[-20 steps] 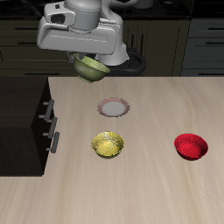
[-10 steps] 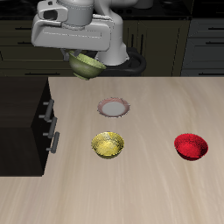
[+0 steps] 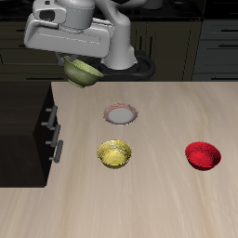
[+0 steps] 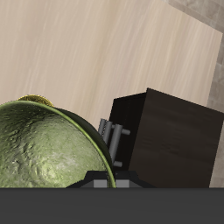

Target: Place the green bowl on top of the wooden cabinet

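- Bowl status: green bowl (image 3: pixel 82 72) is off the surface (image 3: pixel 158 195), hanging tilted under the pincer (image 3: pixel 78 63), above the surface's back edge and near the back corner where the wooden cabinet (image 3: pixel 23 116) stands.
- Pincer: closed on the bowl's rim, judging by how the bowl hangs from it; fingers themselves mostly hidden behind the arm housing in the exterior view.
- Wrist view: bowl's mottled inside (image 4: pixel 39 149) fills much of the frame; cabinet (image 4: pixel 166 136) with its drawer handles (image 4: pixel 112 140) shows just beyond it, so the bowl is not yet over the flat top.
- Handling, as judged: small, rigid, probably light; a glazed-looking wall could be slippery. Rim grip on one side lets it swing or tip, which matches the tilt.
- Best hold looks like the one in use: one finger inside, one outside the rim wall.
- Cabinet top (image 3: pixel 20 93) is flat and roomy; set-down should want the bowl levelled first, well in from the top's front edge.
- Elsewhere on the surface: plate (image 3: pixel 121 114), yellow bowl (image 3: pixel 114 154), red bowl (image 3: pixel 203 155), all well apart from the carried bowl.
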{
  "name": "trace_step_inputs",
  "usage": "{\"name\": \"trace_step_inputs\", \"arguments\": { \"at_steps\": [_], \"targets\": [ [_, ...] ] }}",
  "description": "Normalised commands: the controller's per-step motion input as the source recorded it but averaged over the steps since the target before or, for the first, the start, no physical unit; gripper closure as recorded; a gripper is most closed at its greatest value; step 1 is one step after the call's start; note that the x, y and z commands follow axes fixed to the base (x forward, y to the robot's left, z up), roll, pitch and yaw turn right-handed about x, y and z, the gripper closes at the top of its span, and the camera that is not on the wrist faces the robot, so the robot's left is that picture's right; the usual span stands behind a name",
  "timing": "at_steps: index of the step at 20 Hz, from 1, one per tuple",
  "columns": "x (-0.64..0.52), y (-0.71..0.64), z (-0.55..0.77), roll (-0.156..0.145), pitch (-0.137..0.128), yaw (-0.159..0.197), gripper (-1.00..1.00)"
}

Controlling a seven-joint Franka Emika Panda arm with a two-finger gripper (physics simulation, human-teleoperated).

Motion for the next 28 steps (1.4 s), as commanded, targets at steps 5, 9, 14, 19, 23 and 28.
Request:
{"name": "trace_step_inputs", "arguments": {
  "at_steps": [5, 9, 14, 19, 23, 28],
  "targets": [
    [0.11, -0.12, 0.02, -0.089, 0.015, 0.105, 1.0],
    [0.02, -0.05, -0.01, -0.016, -0.003, 0.066, 1.0],
    [-0.07, 0.2, 0.01, 0.178, 0.029, -0.116, 1.0],
    [-0.07, 0.15, -0.06, 0.13, 0.015, 0.003, 1.0],
    [-0.03, -0.11, 0.09, 0.045, -0.026, -0.003, 1.0],
    [-0.03, -0.27, -0.04, 0.092, 0.027, 0.015, 1.0]
  ]
}}
